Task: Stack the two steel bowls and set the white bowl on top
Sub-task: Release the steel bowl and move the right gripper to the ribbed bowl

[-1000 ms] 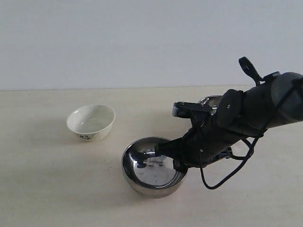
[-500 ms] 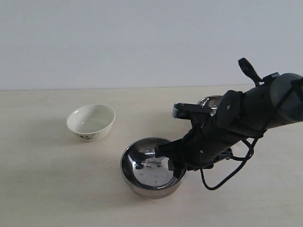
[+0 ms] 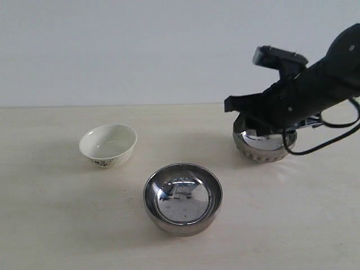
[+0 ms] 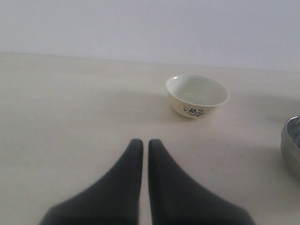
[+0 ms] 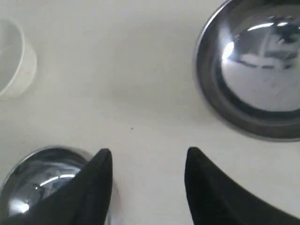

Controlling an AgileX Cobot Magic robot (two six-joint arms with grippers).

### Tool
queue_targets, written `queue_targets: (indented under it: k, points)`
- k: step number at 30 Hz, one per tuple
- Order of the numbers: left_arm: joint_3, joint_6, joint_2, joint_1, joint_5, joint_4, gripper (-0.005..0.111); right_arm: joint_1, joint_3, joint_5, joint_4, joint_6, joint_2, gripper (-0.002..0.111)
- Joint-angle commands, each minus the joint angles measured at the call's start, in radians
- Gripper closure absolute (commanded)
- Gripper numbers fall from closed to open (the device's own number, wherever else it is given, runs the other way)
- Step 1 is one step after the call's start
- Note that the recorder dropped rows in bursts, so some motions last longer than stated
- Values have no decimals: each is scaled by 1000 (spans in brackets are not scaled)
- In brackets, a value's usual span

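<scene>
My right claw (image 5: 149,152) hangs short of the ribbed bowl (image 3: 263,147) at the back right of the table (image 3: 56,225), fingers spread and nothing between them. The left claw (image 4: 142,143) is pressed together and empty, well above the table and facing the white bowl (image 4: 197,96). That bowl sits alone on the left, well apart from both steel ones. The smooth bowl (image 3: 183,197) stands front centre, open side up, with nothing in it.

The pick is what worries me. In the right wrist view one finger overlaps a steel rim (the smooth bowl's, I judge, though I can't be sure). If I come straight down from here, that finger could land on the rim instead of straddling the ribbed bowl's, and tip or skate the bowl.

Polished steel with a thin wall is also a poor thing to pinch. A shallow grip could let the bowl swing or drop on the carry.

If I release off-centre over the smooth bowl, it may perch crooked or shove the lower one. The white bowl would then sit tilted on top and might slide off.
</scene>
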Motion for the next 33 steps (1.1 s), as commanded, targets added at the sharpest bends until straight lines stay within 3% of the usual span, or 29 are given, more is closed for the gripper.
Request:
queue_targets:
  k: [1,4,19,33]
  points:
    - [4,-1,-3,3,0,2,103,-79,-112,99,-245,149,-7,65]
    - [4,-1,-3,3,0,2,103,-119,-195,122,-452,314,40,65]
    - [4,-1,-3,3,0,2,103,-176,-489,288,-450,227,363,65]
    - [4,-1,-3,3,0,2,103,-238,-497,225,-393,138,483,65]
